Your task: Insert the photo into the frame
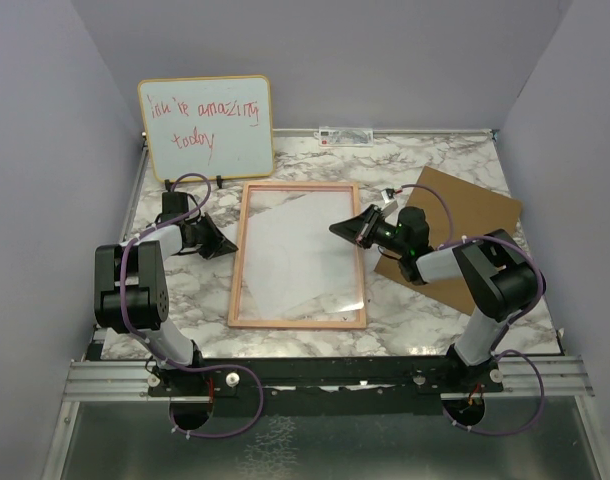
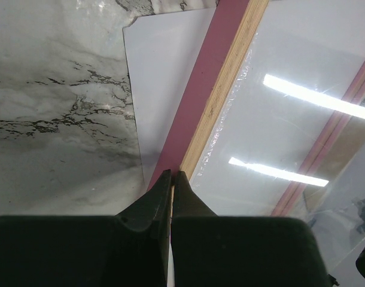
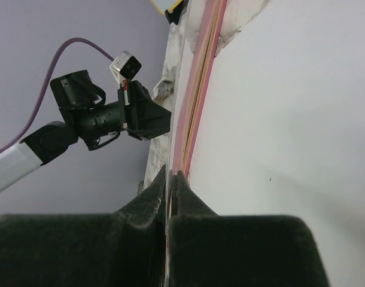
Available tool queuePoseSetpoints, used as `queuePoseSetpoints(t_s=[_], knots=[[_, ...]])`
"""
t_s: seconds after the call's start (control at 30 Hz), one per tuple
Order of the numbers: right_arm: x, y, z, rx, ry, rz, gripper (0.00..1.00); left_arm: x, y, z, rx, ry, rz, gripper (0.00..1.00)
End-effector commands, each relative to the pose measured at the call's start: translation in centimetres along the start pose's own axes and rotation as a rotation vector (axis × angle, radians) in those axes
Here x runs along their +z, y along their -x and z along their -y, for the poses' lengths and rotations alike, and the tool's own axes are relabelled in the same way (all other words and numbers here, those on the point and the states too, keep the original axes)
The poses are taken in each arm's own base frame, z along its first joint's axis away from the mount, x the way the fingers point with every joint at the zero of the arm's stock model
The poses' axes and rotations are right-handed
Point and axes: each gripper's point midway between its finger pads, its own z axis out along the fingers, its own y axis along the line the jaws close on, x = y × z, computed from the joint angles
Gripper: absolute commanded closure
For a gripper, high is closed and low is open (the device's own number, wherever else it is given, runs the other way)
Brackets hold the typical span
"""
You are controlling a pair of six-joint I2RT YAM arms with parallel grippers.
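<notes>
Pincers both closed, jaws pressed together, one on a long side of the work, one above it.

Left pincer (image 1: 232, 247): low at the left border of the large rectangular picture frame (image 1: 300, 185), which has a thin pinkish light-wood edge and a clear pane. In its own camera the fingertips (image 2: 164, 179) meet right at that pink border (image 2: 209, 84). Cannot tell whether anything thin is nipped between them.

Right pincer (image 1: 334, 228): above the frame, inside its right border, its arm reaching in from the right. Its own camera shows the tips (image 3: 171, 174) together, with the frame's left border and the left arm visible beyond. Again, cannot tell if a sheet edge is caught.

Large rectangular paper photo (image 1: 295, 250): plain white side up, lying within the frame's outline but skewed, not square to the borders. Seen from the left wrist, one strip of it (image 2: 161, 84) pokes out past the frame's left border onto the white marble-patterned table (image 1: 435, 160), and the border crosses over it. Two bright light strips reflect in the pane (image 2: 260, 78).

Plain brown rectangular backing board (image 1: 470, 215): flat on the table, right of the frame and apart from it, partly under the right arm.

Yellow-edged whiteboard with red handwriting (image 1: 206, 125): upright at the back left.
</notes>
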Motion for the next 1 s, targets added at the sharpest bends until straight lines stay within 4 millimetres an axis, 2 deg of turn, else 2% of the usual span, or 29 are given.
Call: queuePoseSetpoints(t_s=[0.0, 0.47, 0.97], knots=[[0.5, 0.5, -0.4, -0.024, 0.021, 0.012, 0.99, 1.3, -2.9, -4.1, -0.042, 0.145, -0.08, 1.0], [1.0, 0.2, -0.1, -0.038, 0.027, -0.011, 0.99, 1.3, -3.1, -4.2, -0.042, 0.146, -0.086, 1.0], [0.7, 0.2, -1.4, -0.071, 0.064, -0.011, 0.99, 1.3, -3.2, -4.3, -0.045, 0.149, -0.088, 1.0]])
